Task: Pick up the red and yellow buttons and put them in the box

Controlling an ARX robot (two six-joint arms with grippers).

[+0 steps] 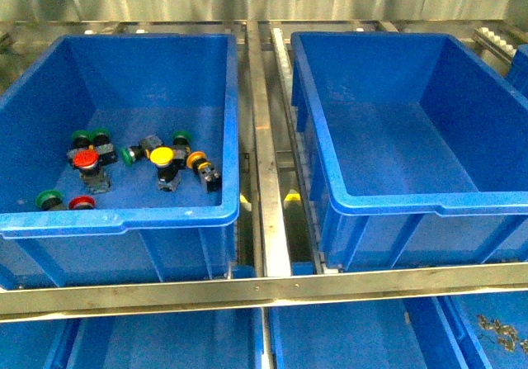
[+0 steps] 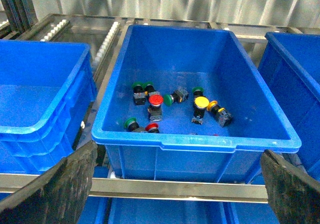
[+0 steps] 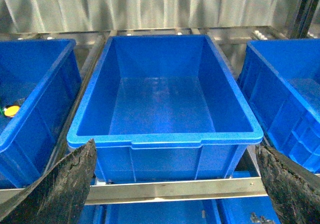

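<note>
Blue plastic crates stand side by side on a steel rack (image 1: 272,229). The source crate (image 1: 124,220), on the robot's left in the front view, holds all 4 targets:

- **Red button 1** (image 1: 83,160) sits cap-up near the middle of the floor.
- **Red button 2** (image 1: 81,202) lies close to the near wall, just beside a green-capped switch (image 1: 49,197).
- **Yellow button 1** (image 1: 162,155) sits cap-up, its dark body running toward the near wall.
- **Yellow button 2** (image 1: 195,161) lies on its side, long axis slanting toward the crate's right wall.

The left gripper (image 2: 178,149) hangs in front of the source crate's near rim, fingers spread wide with nothing between them. The buttons lie ahead of it and lower, past that rim. The right gripper (image 3: 176,145), equally spread and empty, faces the empty smooth-fronted crate (image 3: 165,140) instead, so the left arm is judged the nearer for every pick.

The box (image 2: 45,124), with stepped ridges, stands just beside the source crate on the side away from the empty one. A far crate (image 3: 290,108) at the edge of the right wrist view appears similarly ridged, but too little shows to be sure. No button shows in the visible part of the box.
</note>
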